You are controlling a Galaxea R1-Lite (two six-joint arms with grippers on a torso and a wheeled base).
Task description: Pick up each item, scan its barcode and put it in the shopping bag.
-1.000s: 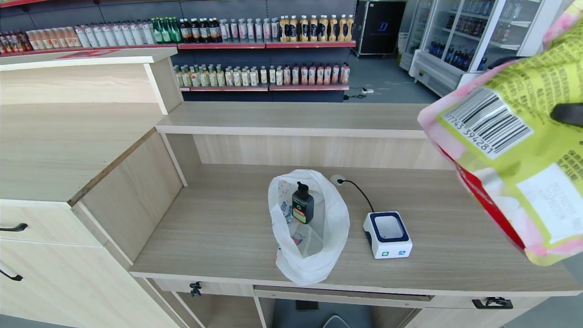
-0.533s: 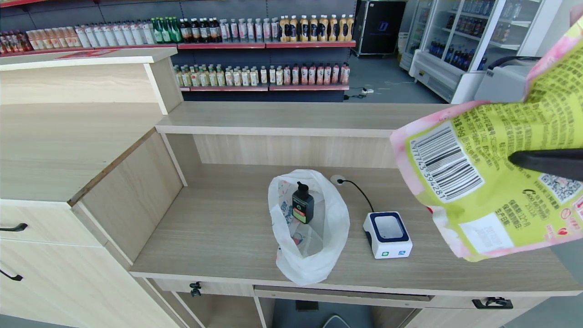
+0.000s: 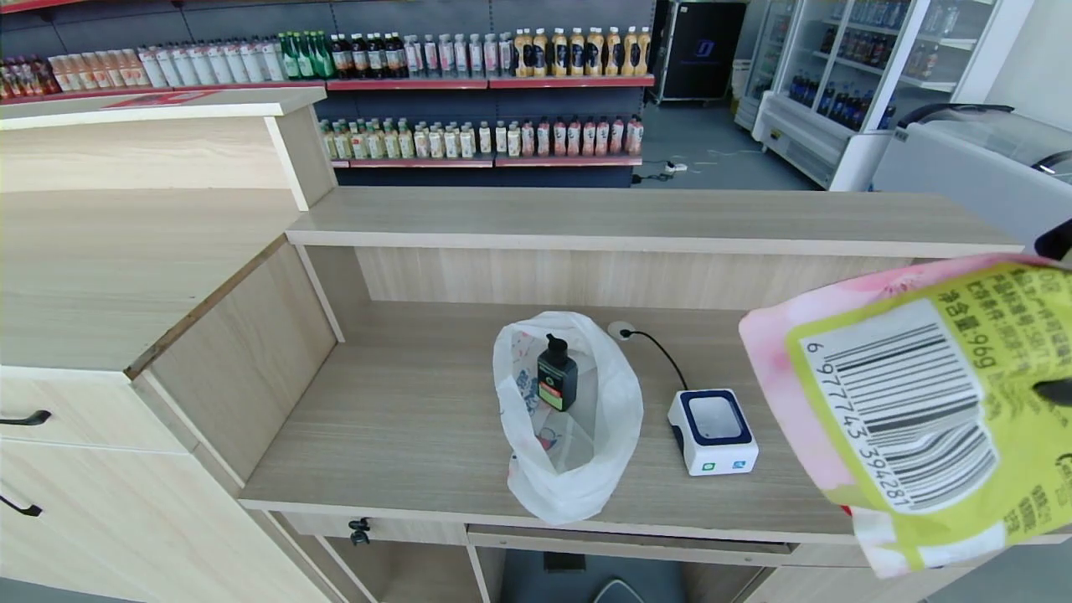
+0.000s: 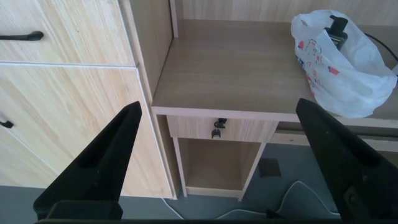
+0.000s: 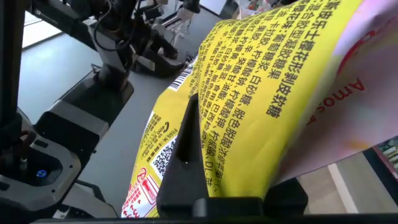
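A pink and yellow-green snack pouch [image 3: 921, 419] hangs at the far right of the head view, over the desk's right end, with its barcode facing the camera. My right gripper [image 5: 194, 121] is shut on the pouch [image 5: 267, 99]; one dark finger [image 5: 186, 155] lies across its printed face. The white shopping bag [image 3: 569, 419] stands open mid-desk with a dark bottle [image 3: 557, 374] inside. Just right of it sits the white scanner [image 3: 712, 431]. My left gripper [image 4: 217, 162] is open and empty, low in front of the desk's left corner, with the bag [image 4: 342, 62] beyond it.
The wooden desk [image 3: 402, 419] has a raised counter ledge [image 3: 586, 218] behind and a tall cabinet with drawer handles [image 3: 84, 402] on the left. A black cable [image 3: 662, 356] runs from the scanner to the back. Shelves of bottles [image 3: 419, 59] and fridges stand far behind.
The pouch has swung down from the upper right to the lower right and turned, bringing its barcode closer and squarer to the camera. Bag, bottle and scanner are as before.
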